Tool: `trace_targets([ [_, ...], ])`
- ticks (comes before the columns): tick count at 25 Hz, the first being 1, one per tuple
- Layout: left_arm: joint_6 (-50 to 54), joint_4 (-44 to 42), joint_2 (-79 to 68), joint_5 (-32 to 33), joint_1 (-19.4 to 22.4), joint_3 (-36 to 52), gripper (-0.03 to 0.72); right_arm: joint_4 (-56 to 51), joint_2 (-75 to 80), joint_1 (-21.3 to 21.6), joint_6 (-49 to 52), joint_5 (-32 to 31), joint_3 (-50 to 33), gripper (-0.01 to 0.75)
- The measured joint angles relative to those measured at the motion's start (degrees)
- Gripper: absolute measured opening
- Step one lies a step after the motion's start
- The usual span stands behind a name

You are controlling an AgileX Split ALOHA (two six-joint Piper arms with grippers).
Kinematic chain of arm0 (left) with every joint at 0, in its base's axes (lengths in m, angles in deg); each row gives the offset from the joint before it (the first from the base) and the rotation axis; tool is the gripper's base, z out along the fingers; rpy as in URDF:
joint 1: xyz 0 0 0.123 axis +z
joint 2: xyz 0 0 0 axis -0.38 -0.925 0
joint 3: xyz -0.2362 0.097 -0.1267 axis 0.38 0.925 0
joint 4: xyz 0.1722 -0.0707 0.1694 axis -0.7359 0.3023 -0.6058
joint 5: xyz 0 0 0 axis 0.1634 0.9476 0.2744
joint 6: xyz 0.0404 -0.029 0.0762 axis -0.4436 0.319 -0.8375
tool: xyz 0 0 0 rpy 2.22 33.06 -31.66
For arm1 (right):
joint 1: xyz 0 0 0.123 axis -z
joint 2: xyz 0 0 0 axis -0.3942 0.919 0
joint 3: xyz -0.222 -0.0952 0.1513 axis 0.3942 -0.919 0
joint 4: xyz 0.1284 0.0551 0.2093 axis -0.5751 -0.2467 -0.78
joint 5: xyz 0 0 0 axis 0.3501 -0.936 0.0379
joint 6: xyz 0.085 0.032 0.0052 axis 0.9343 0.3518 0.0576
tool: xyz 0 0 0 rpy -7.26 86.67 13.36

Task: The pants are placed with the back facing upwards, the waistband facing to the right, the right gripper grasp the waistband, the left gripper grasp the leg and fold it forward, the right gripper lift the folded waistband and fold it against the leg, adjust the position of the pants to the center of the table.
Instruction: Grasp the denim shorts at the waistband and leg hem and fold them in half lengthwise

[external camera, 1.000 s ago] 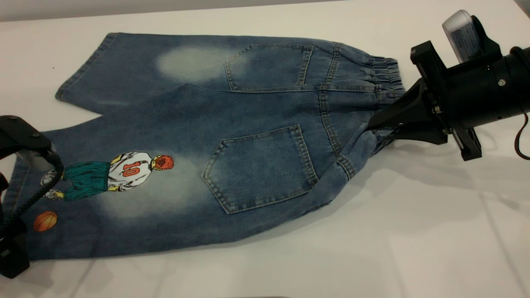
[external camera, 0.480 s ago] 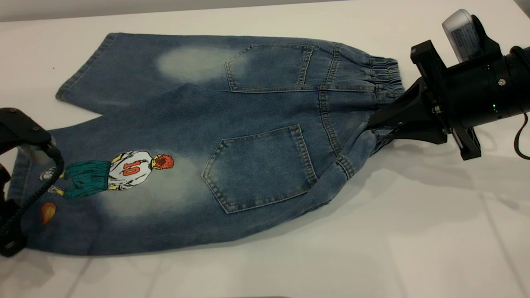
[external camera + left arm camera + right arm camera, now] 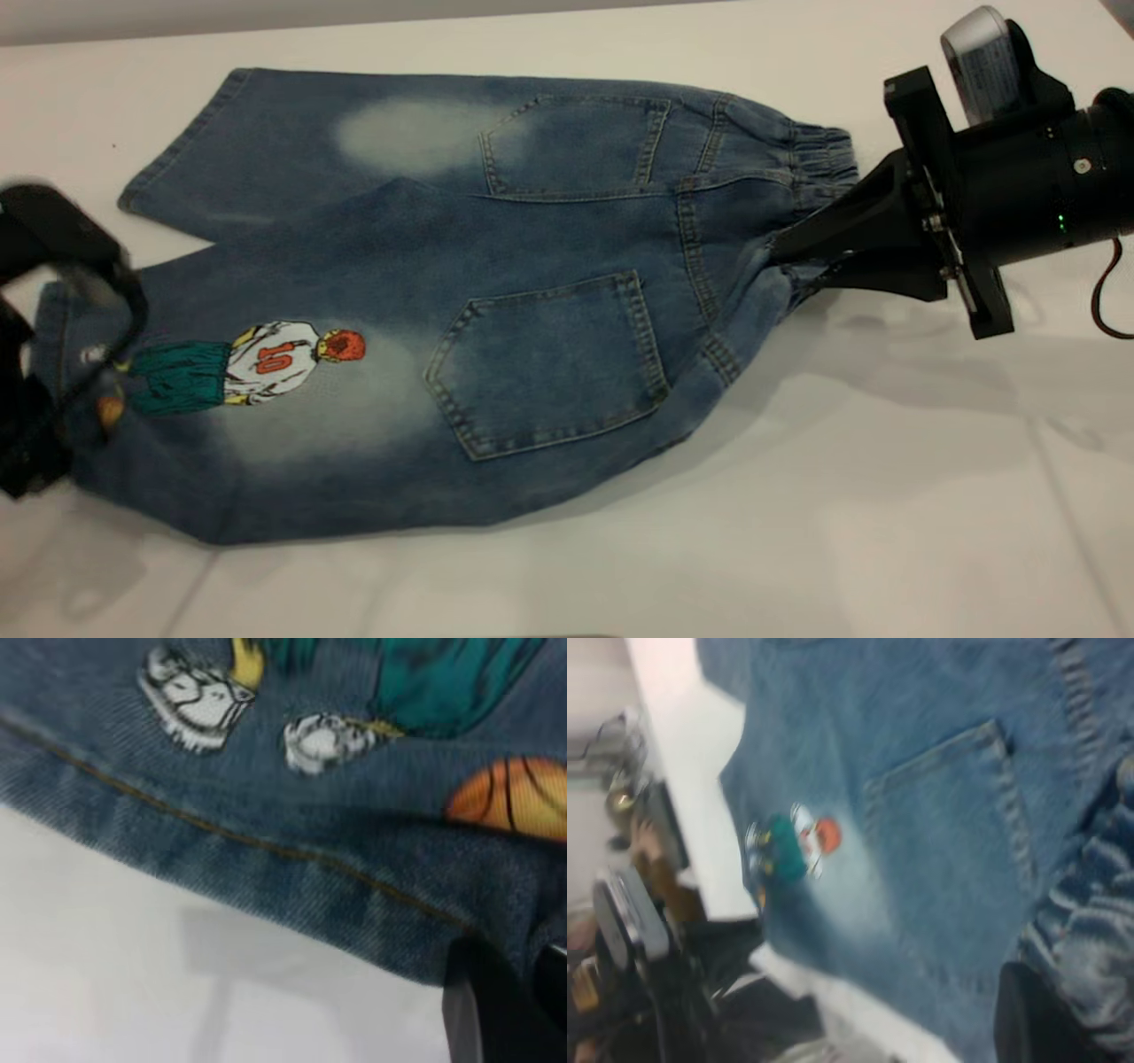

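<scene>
The pants [image 3: 532,239] lie back up on the table [image 3: 797,532], with the ruffled waistband [image 3: 824,155] pointing right. My right gripper [image 3: 784,257] is shut on the near part of the waistband and holds it slightly off the surface; the right wrist view shows bunched denim [image 3: 1090,966] beside one dark finger [image 3: 1036,1028]. At the far left my left gripper [image 3: 53,372] is shut on the hem of the printed leg [image 3: 292,425]. In the left wrist view the hem [image 3: 266,868] runs into the fingers [image 3: 496,1010], just below the orange ball print [image 3: 518,797].
The table's far edge [image 3: 443,22] runs along the top of the exterior view. Bare white surface lies in front of the pants and to the right. Past the table's left end, the right wrist view shows dark equipment and cables [image 3: 629,930].
The left gripper has risen and drawn the printed leg's hem up and inward, so the ball print is now mostly hidden. The right gripper has lifted the waistband a little and shifted left.
</scene>
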Motion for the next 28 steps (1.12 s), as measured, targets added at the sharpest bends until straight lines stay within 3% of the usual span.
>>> trace_targets([
  [9, 1.8, 1.0, 21.1, 6.5, 0.0, 0.1, 0.044, 1.3, -8.6, 0.0, 0.5, -2.7, -8.9, 0.040],
  [13, 5.1, 1.0, 26.5, 4.7, 0.0, -0.5, 0.044, 1.1, -12.3, 0.0, 5.8, -3.2, -10.0, 0.040],
  [21, 7.4, -0.3, 19.3, 1.2, 0.0, -11.8, 0.044, -2.1, -13.2, 0.0, 18.6, -3.3, -8.4, 0.040],
  [28, 9.8, -0.5, 7.2, -2.8, 0.0, -21.9, 0.044, -2.1, -13.2, 0.0, 29.9, 4.4, -2.9, 0.040],
])
